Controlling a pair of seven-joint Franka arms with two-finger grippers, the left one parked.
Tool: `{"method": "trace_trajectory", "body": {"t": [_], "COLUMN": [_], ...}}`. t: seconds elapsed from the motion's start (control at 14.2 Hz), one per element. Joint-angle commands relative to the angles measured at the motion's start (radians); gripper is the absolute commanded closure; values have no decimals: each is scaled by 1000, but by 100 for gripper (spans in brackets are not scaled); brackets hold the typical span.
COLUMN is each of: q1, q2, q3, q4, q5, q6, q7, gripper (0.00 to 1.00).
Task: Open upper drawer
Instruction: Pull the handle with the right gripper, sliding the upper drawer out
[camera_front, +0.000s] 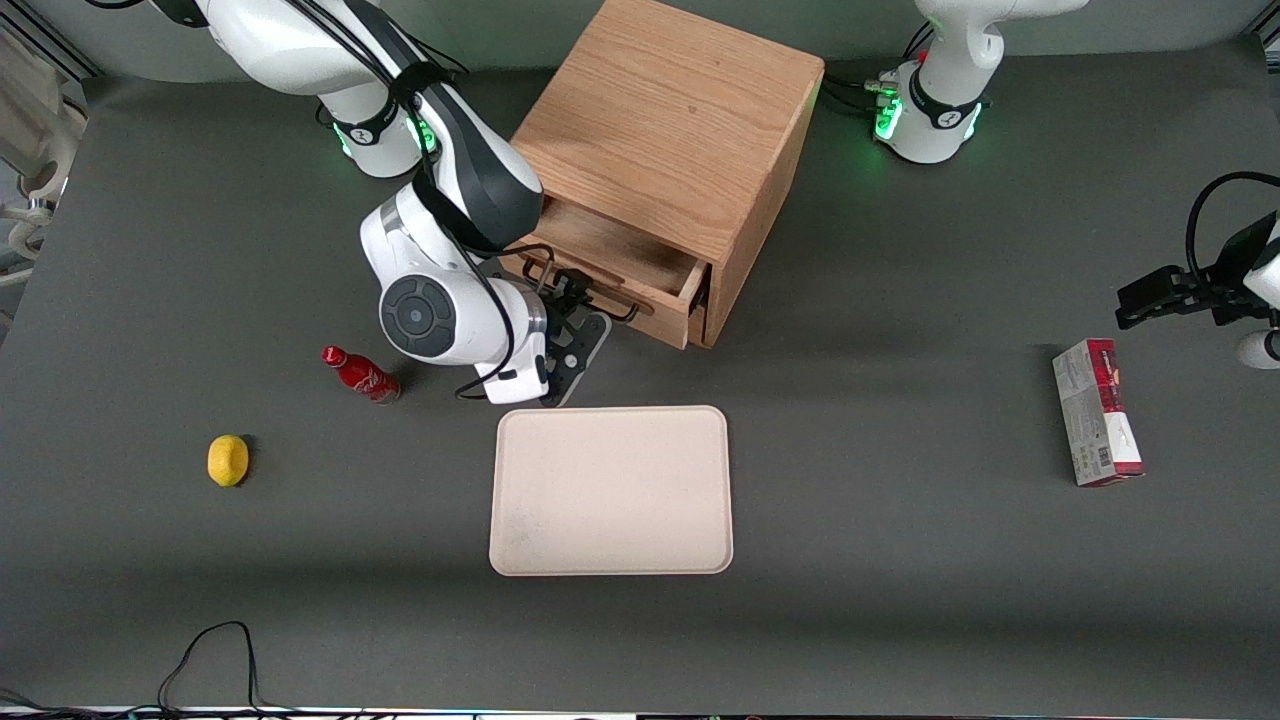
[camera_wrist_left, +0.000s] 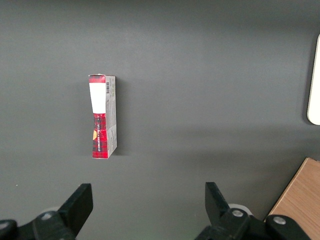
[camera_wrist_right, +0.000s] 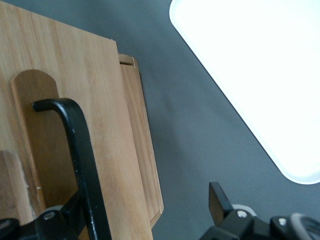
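Front view: dark grey matte table (camera_front: 900, 600), flat, with a pale wall strip along the edge farthest from the camera. I used the oak cabinet (camera_front: 665, 140) as landmark. One cabinet, and the upper drawer (camera_front: 625, 265) stood pulled partway out of its front toward the camera, interior visible. My gripper (camera_front: 578, 318) sat at that drawer's front, on the black bar handle (camera_front: 620, 305). One cream tray (camera_front: 611, 490) lay nearer the camera than the cabinet, a narrow strip of bare table between tray rim and drawer front. One red bottle (camera_front: 360, 373) lay on its side toward the working arm's end from the cabinet, and one yellow lemon (camera_front: 228, 460) was farther out the same way, nearer the camera. One red-and-white box (camera_front: 1095, 412) lay well apart toward the parked arm's end. Widest open surface was between tray and box, plus the whole band nearest the camera. A black cable (camera_front: 215, 650) looped over that near edge.

Left wrist view: one box (camera_wrist_left: 102, 116) on bare grey mat, a tray edge (camera_wrist_left: 315, 85) and a cabinet corner (camera_wrist_left: 300, 200) just in frame.

Right wrist view: fingers (camera_wrist_right: 217, 200) spread, the handle (camera_wrist_right: 82, 160) between them, one finger apart from it; contact at the other I couldn't tell. Drawer front (camera_wrist_right: 100, 100) stood ahead of the lower front's edge (camera_wrist_right: 142, 150). Tray (camera_wrist_right: 260, 70) was close by.
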Motion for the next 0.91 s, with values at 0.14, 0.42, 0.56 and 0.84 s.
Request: {"method": "trace_trajectory", "body": {"t": [0.14,0.42,0.56,0.84], "q1": [-9,-9,-12,-29], "q2": [19,57,62,71], "q3": [-6,-11,-11,-11], "q4": [53,84,89,92], "q5": [-10,-12,-13,-25], "q6": [-10,-7,-7,-7], "q7": [-52,-55,-55,-61], "gripper": [0,0,0,0]}}
